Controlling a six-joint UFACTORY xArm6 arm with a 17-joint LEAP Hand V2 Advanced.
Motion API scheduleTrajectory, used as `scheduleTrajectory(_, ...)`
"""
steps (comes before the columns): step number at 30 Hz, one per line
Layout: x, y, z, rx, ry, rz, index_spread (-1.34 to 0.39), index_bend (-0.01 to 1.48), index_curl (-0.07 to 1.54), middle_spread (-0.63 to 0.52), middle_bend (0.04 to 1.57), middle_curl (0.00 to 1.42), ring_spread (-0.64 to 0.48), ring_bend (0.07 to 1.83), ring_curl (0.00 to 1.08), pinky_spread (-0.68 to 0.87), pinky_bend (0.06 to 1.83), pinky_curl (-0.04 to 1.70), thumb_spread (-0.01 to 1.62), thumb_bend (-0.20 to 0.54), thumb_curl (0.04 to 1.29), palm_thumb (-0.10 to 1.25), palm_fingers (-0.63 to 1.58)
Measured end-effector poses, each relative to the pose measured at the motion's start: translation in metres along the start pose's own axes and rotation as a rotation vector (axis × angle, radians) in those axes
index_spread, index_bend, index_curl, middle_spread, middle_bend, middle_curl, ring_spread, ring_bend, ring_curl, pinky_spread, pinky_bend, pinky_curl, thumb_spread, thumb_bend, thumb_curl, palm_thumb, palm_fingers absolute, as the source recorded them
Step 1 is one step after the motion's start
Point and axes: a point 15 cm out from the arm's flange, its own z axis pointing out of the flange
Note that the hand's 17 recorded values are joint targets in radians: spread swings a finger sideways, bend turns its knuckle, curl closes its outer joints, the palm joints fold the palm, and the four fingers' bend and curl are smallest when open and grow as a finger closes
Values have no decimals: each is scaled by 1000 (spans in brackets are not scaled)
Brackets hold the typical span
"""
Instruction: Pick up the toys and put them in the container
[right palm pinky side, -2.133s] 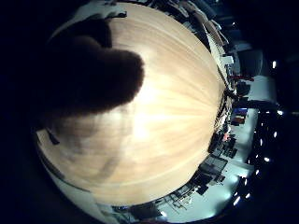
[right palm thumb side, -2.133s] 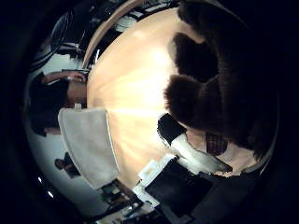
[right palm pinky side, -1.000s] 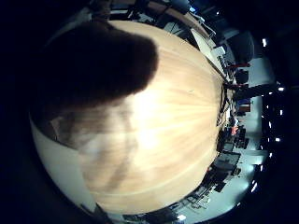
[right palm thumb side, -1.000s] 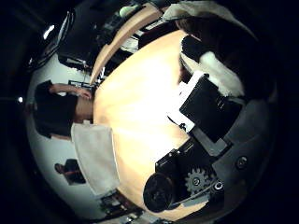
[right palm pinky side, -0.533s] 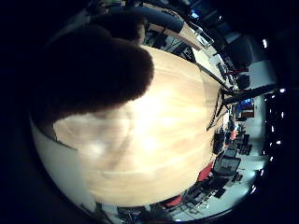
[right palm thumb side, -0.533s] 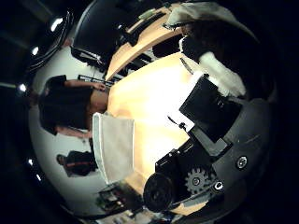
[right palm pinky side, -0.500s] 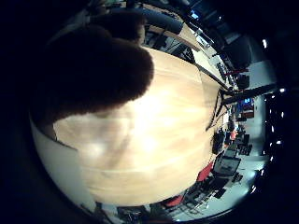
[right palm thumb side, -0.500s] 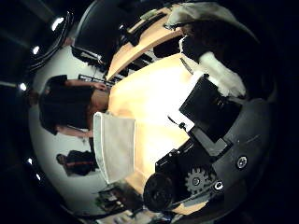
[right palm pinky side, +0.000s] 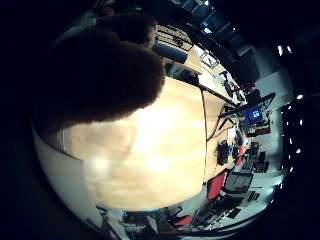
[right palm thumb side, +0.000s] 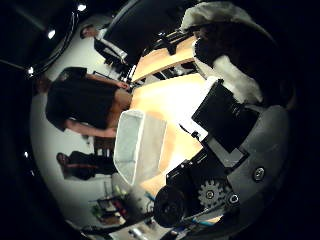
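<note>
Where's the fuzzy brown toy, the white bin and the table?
Toy (right palm pinky side: 100, 75), little finger side view, its furry body.
Bin (right palm thumb side: 131, 145), thumb side view, its near wall.
Table (right palm pinky side: 160, 160), little finger side view, bare wood.

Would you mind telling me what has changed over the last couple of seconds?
The hand has closed round the brown plush toy and lifted it off the wooden table; both views have swung as it rose, bringing the white container nearer. The toy stays pressed to the palm, and the container is still empty.

You have bare table (right palm pinky side: 150, 165) below — only white container (right palm thumb side: 135, 145) at its edge, dark plush toy (right palm pinky side: 95, 80) crowding palm.
</note>
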Motion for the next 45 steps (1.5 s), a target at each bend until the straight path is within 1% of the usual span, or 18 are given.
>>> scheduleTrajectory(7,-78,27,-21,10,-31,-119,-582,448,582,-440,898,557,-339,1195,467,-580,1041,402,950,-19,337,1023,1218)
scheduleTrajectory(12,-128,48,-25,-27,-72,-207,-585,437,594,-438,900,554,-338,1198,466,-583,1036,406,944,-20,337,1020,1220)
scheduleTrajectory(16,-162,55,-29,-30,-93,-268,-588,432,602,-437,903,552,-338,1197,465,-582,1032,407,942,-19,336,1019,1218)
scheduleTrajectory(18,-180,65,-21,-53,-111,-295,-589,429,607,-436,904,550,-338,1197,465,-581,1029,408,941,-19,336,1019,1218)
scheduleTrajectory(22,-202,90,-4,-101,-137,-320,-591,424,614,-436,905,548,-339,1196,465,-580,1026,410,940,-19,335,1019,1219)
scheduleTrajectory(33,-283,111,12,-166,-187,-452,-598,409,634,-435,909,543,-339,1196,465,-591,1014,412,939,-19,334,1020,1219)
scheduleTrajectory(40,-317,121,22,-203,-197,-498,-601,404,643,-434,911,541,-339,1196,465,-596,1006,412,939,-19,334,1020,1218)
scheduleTrajectory(45,-335,125,27,-218,-189,-507,-603,400,649,-434,913,540,-339,1197,466,-598,995,411,939,-19,334,1020,1217)
